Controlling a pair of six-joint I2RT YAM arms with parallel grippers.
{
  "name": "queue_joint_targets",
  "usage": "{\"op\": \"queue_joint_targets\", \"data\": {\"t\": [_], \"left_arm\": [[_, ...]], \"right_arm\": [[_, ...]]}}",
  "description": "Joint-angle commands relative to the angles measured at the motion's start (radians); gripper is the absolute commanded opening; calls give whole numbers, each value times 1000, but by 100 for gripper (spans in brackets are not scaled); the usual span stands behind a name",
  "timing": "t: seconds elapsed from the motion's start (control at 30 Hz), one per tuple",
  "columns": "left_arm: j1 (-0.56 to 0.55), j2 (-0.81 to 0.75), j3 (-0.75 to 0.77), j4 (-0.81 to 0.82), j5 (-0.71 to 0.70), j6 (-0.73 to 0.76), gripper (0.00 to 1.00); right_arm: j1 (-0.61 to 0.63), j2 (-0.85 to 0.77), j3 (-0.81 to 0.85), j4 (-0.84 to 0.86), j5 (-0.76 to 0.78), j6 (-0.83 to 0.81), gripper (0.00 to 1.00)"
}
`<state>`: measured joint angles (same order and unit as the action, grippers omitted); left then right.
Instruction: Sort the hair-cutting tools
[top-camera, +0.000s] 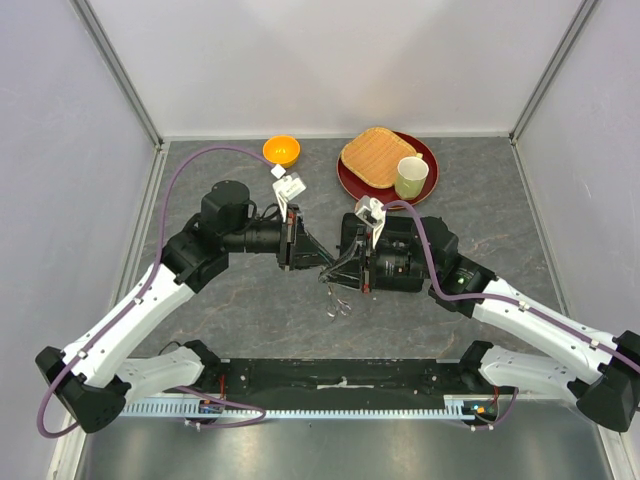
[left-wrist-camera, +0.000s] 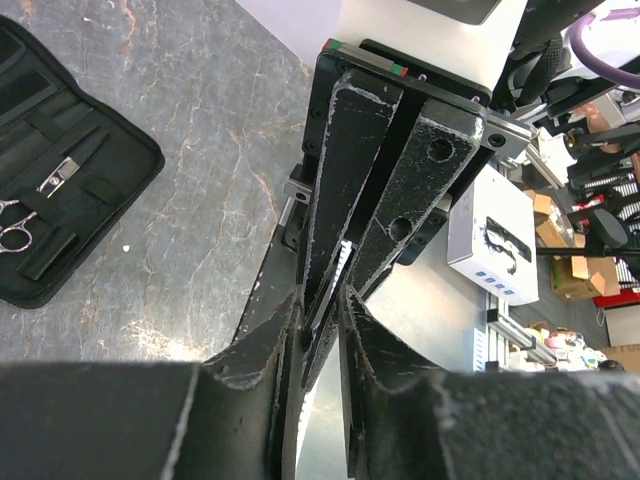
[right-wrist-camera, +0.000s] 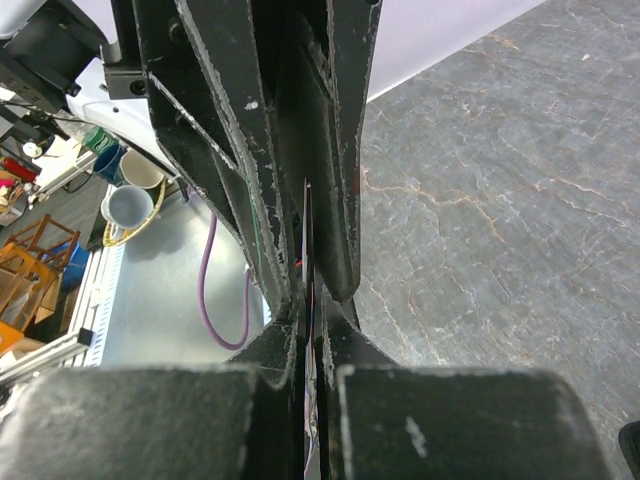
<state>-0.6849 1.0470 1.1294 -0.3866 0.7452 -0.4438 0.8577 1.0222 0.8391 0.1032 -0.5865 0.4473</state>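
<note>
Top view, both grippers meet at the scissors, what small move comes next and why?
Probably ease the right gripper open. It and the left gripper both seem pinched on the same silver scissors, so one must let go before either arm pulls away.

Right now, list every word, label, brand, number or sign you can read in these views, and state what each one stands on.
No text is readable in any of the three views.
White box, left wrist view: a dark mark on its face, too blurred to read.
Green mug, top view: no print visible.
</note>
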Motion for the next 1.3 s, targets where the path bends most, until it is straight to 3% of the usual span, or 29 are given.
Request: {"op": "queue_joint_targets", "data": {"t": [0.0, 0.07, 0.17, 0.3, 0.33, 0.37, 0.43, 0.47, 0.57, 0.67, 0.8, 0.93, 1.1, 1.27], "left_arm": [[-2, 8, 6, 17, 54, 17, 26], [-2, 10, 0, 20, 57, 19, 25], [-2, 15, -2, 23, 60, 14, 4], [-2, 5, -2, 22, 10, 10, 2], [-2, 4, 3, 19, -44, 8, 2], [-2, -1, 7, 3, -75, 5, 2], [-2, 4, 32, -23, -178, 5, 2], [-2, 8, 42, -61, -216, 5, 2], [1, 37, 98, -122, -369, -6, 2], [13, 74, 159, -190, -527, -53, 2], [50, 111, 253, -256, -639, -148, 2], [71, 133, 372, -284, -673, -242, 2], [102, 160, 504, -281, -586, -374, 2], [116, 173, 529, -215, -460, -495, 2]], "right_arm": [[0, -5, 58, 46, 66, -16, 0], [0, -8, 57, 52, 73, -16, 0], [0, -4, 57, 55, 79, -13, 0], [-2, -5, 52, 40, 117, -6, 0], [0, -7, 54, 27, 137, -5, 4], [0, -11, 54, -2, 157, -7, 24], [0, -19, 57, -45, 258, -12, 39], [-2, -33, 57, -68, 296, -16, 60], [0, -91, 49, -167, 495, -19, 80], [0, -170, 25, -191, 671, -10, 89], [-2, -241, -27, -201, 804, 51, 93], [-2, -252, -34, -186, 777, 99, 96], [-2, -212, 26, -139, 719, 126, 98], [-2, -174, 43, 13, 646, 136, 98]]}}
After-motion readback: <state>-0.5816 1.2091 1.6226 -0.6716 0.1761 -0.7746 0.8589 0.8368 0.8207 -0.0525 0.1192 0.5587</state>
